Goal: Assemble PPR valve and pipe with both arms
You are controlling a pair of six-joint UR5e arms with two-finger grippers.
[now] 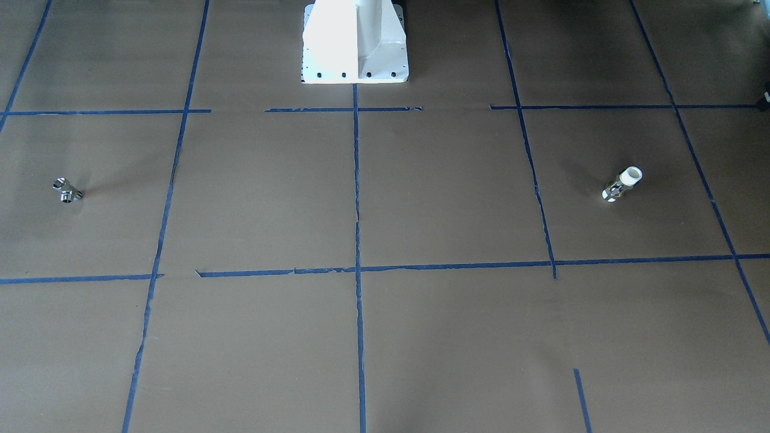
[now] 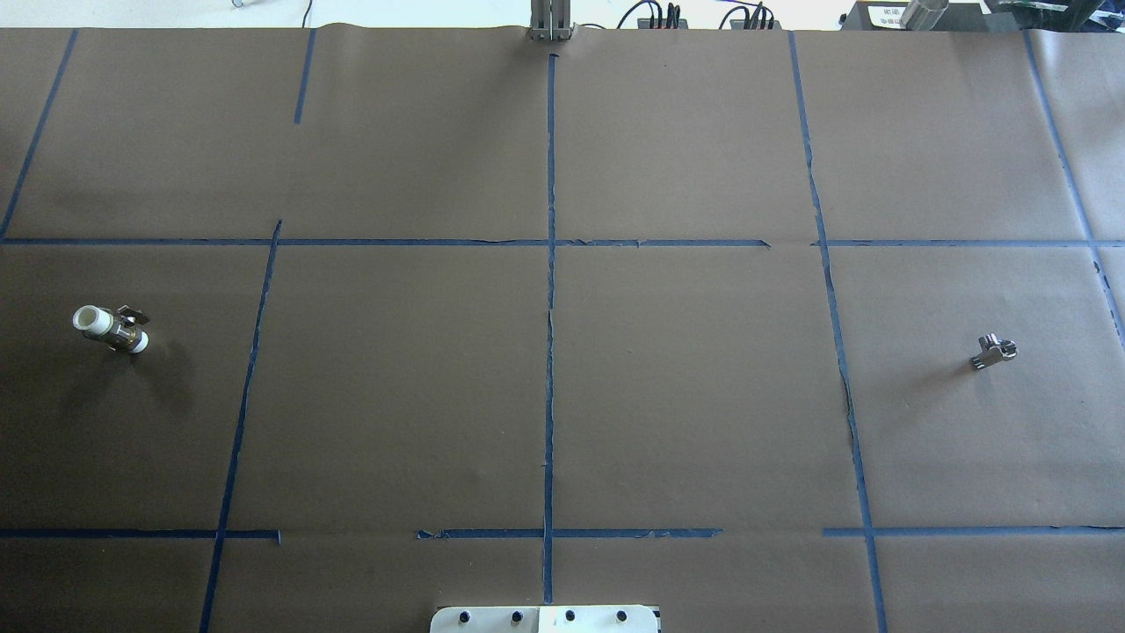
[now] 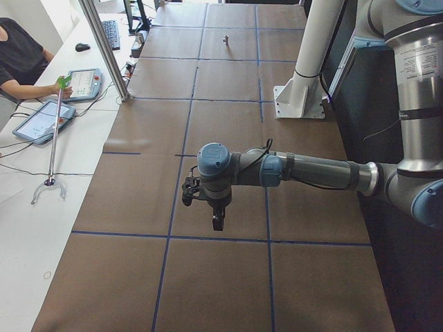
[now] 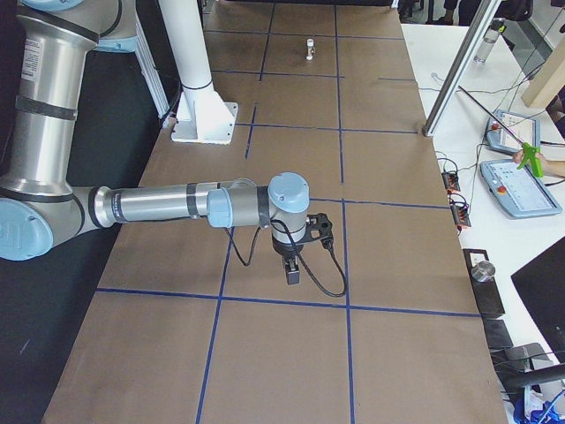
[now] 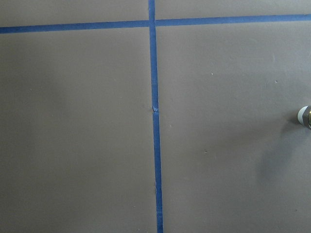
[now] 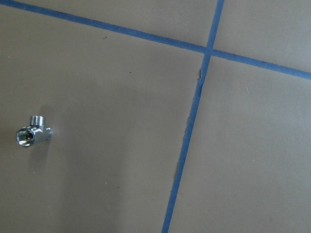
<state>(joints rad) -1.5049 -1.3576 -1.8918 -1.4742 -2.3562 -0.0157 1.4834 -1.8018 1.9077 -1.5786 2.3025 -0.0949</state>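
The stubby brass-and-silver PPR valve with its white plastic collar sits far out on the robot's left of the brown-papered bench, the tiny shiny chrome pipe fitting well apart on its right. Both look light, rigid and slick; I'd grip across the metal flats. The left pincer and the right pincer hang over bare paper; their opening I cannot tell.
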